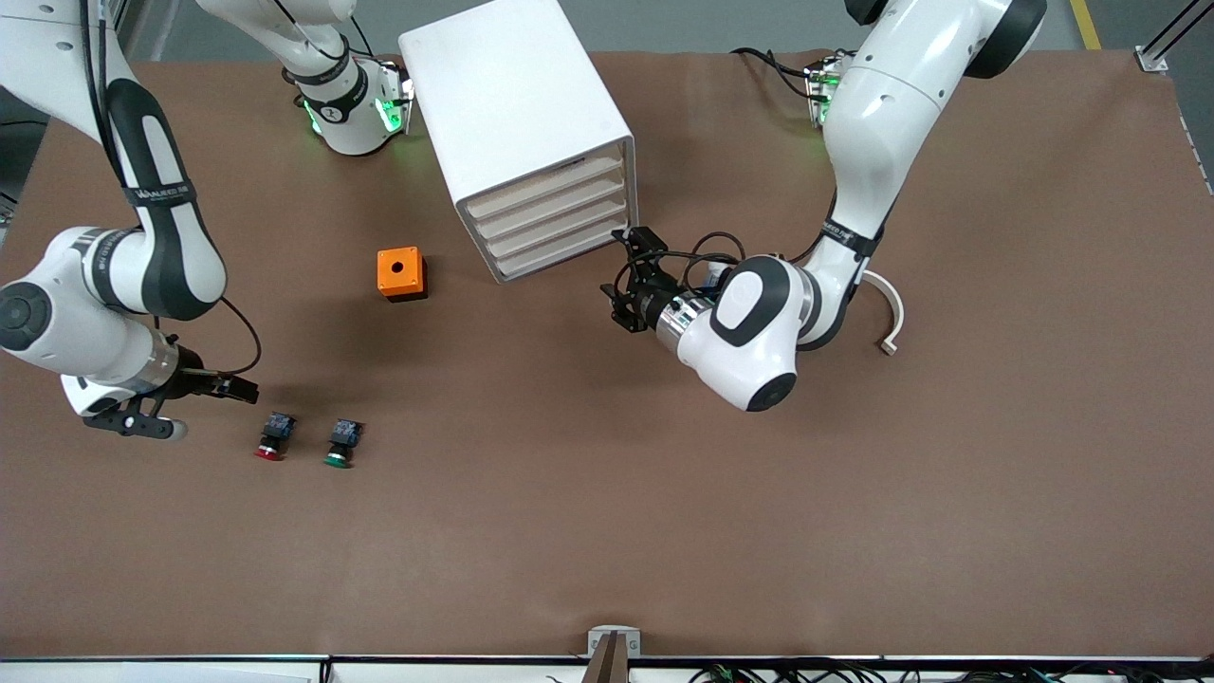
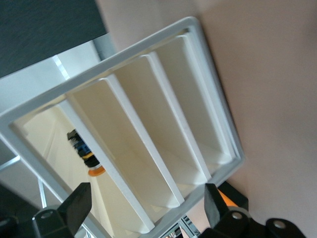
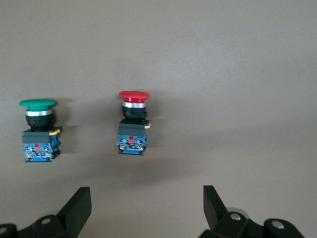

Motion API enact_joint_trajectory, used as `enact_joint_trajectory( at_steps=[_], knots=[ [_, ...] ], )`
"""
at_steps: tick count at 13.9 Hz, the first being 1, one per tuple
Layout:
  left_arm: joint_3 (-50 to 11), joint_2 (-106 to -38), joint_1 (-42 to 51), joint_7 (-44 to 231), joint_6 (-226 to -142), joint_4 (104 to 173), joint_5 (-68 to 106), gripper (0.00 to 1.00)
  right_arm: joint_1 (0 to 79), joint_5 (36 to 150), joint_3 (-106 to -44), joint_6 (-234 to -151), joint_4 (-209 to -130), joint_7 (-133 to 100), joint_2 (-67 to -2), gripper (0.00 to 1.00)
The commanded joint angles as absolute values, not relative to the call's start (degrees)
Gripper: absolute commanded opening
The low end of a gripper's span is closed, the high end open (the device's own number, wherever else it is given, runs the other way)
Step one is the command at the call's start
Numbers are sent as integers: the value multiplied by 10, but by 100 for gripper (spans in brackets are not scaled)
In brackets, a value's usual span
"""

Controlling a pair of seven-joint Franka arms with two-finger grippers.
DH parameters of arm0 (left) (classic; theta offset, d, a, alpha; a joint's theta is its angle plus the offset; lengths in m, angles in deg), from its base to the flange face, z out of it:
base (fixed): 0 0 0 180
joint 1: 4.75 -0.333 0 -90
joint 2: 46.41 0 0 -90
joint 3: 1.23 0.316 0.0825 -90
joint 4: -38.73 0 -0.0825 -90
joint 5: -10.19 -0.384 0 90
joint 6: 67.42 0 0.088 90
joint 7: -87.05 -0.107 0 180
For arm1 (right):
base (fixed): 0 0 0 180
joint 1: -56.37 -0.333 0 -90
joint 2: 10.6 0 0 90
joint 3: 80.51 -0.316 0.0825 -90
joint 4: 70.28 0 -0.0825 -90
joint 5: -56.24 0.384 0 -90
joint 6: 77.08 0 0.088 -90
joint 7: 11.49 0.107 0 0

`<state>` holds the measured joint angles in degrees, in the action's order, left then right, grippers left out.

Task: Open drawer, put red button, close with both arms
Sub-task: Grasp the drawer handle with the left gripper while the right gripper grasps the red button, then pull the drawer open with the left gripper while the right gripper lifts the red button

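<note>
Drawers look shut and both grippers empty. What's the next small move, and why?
Probably ease the left gripper, open at the drawer unit's front, onto a drawer edge: all drawers are closed. The right gripper waits open by the red button.

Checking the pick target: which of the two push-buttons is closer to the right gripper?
The red button: it lies between the open right gripper and the green button.
</note>
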<state>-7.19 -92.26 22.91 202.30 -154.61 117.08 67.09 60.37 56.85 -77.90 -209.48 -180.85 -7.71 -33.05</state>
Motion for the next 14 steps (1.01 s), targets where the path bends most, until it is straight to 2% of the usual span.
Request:
enact_joint_trajectory(
  at_steps=[1, 4, 9, 11, 14],
  knots=[
    [-70, -953, 239, 2083, -1514, 1157, 697, 99, 595, 560, -779, -2129, -1812, -39, -348, 100],
    [-75, -980, 248, 2115, -1485, 1158, 719, 96, 591, 560, -779, -2165, -1811, -12, -377, 100],
    [-75, -984, 262, 2118, -1459, 1175, 722, 64, 587, 563, -780, -2219, -1794, 17, -432, 100],
    [-76, -988, 268, 2125, -1456, 1176, 722, 59, 591, 566, -780, -2224, -1782, 17, -446, 100],
    [-76, -997, 279, 2140, -1456, 1179, 722, 59, 587, 569, -780, -2224, -1766, 25, -466, 100]
  ],
)
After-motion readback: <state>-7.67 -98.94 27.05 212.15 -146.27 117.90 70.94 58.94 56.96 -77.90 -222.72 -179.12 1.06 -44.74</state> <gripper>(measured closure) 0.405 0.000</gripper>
